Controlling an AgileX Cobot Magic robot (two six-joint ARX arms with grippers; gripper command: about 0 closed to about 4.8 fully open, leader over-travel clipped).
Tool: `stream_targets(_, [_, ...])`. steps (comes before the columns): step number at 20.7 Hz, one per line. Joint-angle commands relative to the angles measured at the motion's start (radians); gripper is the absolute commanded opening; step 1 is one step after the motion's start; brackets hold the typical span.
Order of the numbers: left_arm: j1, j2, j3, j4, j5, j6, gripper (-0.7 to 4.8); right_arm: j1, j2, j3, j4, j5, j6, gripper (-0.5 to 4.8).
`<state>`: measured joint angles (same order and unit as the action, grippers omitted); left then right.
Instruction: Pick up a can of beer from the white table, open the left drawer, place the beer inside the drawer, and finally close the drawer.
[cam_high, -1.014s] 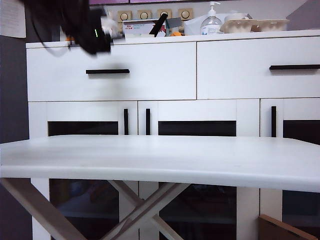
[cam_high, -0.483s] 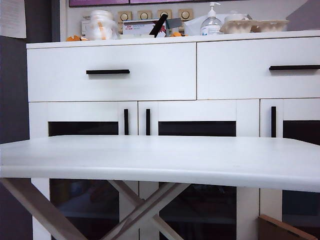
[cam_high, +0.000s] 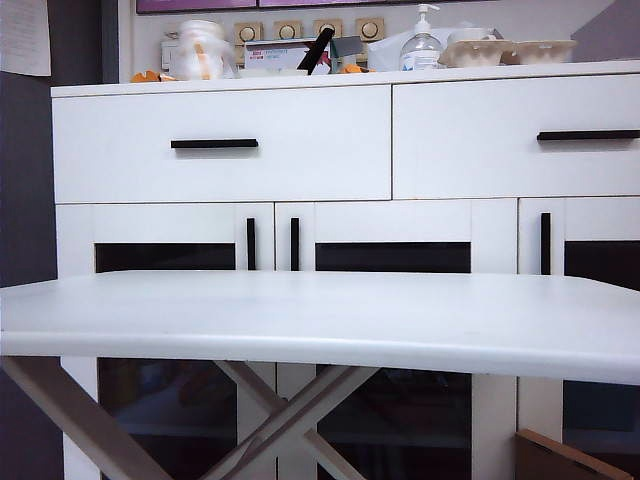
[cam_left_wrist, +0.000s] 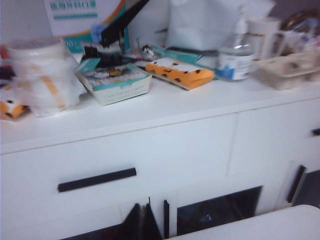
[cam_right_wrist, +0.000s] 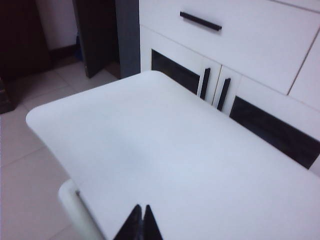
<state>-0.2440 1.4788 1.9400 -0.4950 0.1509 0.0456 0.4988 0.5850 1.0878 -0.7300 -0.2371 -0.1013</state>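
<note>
Hovering left claw (cam_left_wrist: 141, 220) pressed together facing left drawer (cam_left_wrist: 115, 160), right claw (cam_right_wrist: 140, 222) pressed together above white table (cam_right_wrist: 165, 150)

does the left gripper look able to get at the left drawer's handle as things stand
Probably yes. The left gripper is shut, pulled back from the cabinet, and nothing lies between it and the left drawer or its handle. It would have to open its jaws first.

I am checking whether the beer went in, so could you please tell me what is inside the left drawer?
Nothing inside can be seen: the left drawer is shut flush. No can shows on the white table. Left gripper and right gripper are shut, empty.
</note>
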Motion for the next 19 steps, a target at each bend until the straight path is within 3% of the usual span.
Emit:
stream_targets(1, [0.002, -0.165, -0.190, 0.050, 0.043, 0.012, -0.05, 0.000, -0.130, -0.131, 0.068, -0.005, 0.004, -0.01])
stream_targets(3, [0.003, -0.262, -0.312, 0.053, 0.074, 0.044, -0.05, 0.000, -0.193, -0.188, 0.068, -0.009, 0.004, -0.01])
stream_targets(8, [0.002, -0.630, -0.782, 0.274, 0.071, 0.018, -0.05, 0.000, -0.278, -0.294, 0.109, -0.007, 0.004, -0.01])
stream_targets(10, [0.002, -0.742, -0.906, 0.295, 0.071, -0.058, -0.06, 0.000, -0.277, -0.332, 0.176, -0.006, 0.004, -0.01])
stream_targets(11, [0.002, -0.779, -0.943, 0.294, 0.071, -0.087, -0.05, 0.001, -0.277, -0.346, 0.201, -0.006, 0.004, -0.01])
stream_targets(19, [0.002, -0.988, -1.206, 0.243, 0.071, -0.079, -0.05, 0.001, -0.277, -0.370, 0.181, -0.009, 0.004, -0.01])
